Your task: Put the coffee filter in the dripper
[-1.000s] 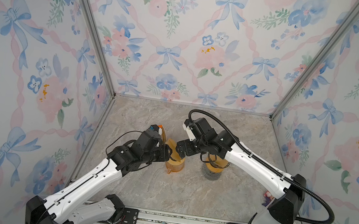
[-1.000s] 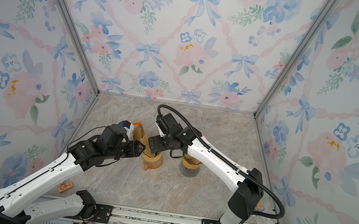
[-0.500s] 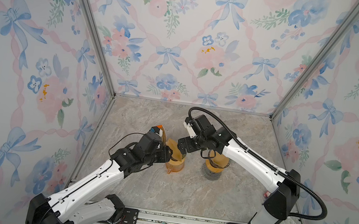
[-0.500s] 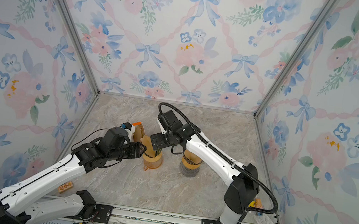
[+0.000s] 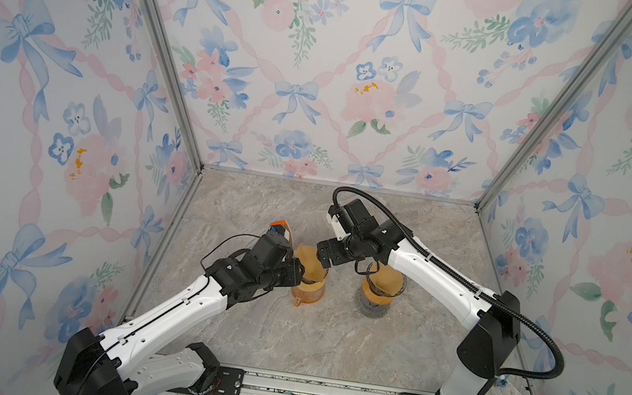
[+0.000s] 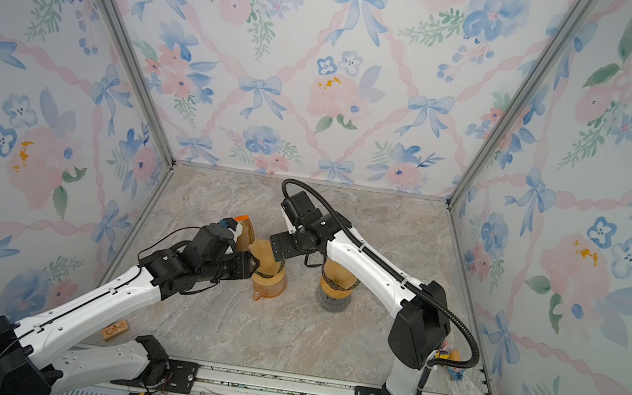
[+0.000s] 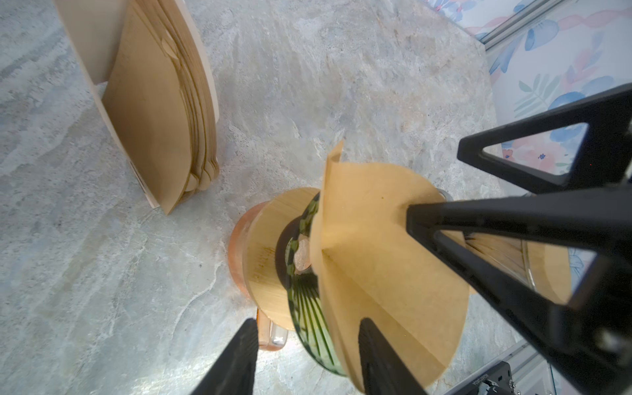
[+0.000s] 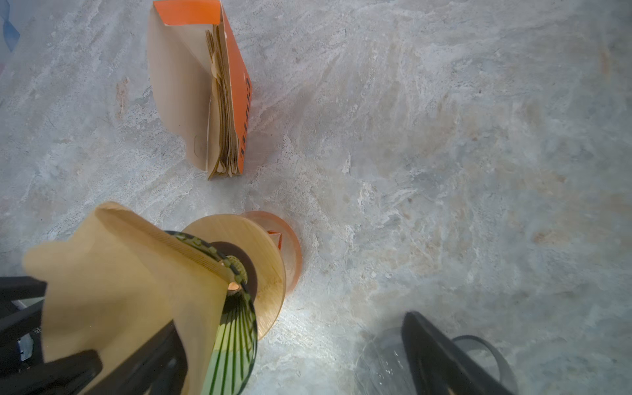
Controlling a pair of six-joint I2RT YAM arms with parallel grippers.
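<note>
Mid-placement: coffee filter (image 7: 386, 260) stands flared in dripper (image 7: 307, 307) atop orange carafe (image 7: 236, 246), edge proud of rim; left claw (image 7: 309, 321), jaws apart, straddles rim; right claw (image 7: 434, 181) spread wide, one finger (image 7: 420, 219) on paper. Risk: sideways withdrawal drags filter out, or push topples dripper.

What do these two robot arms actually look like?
Both the left arm and right arm have smooth white shells between chunky black joints and black bases. A thick black ribbed hose loops along the right arm. The fingers are black, open triangular frames.
</note>
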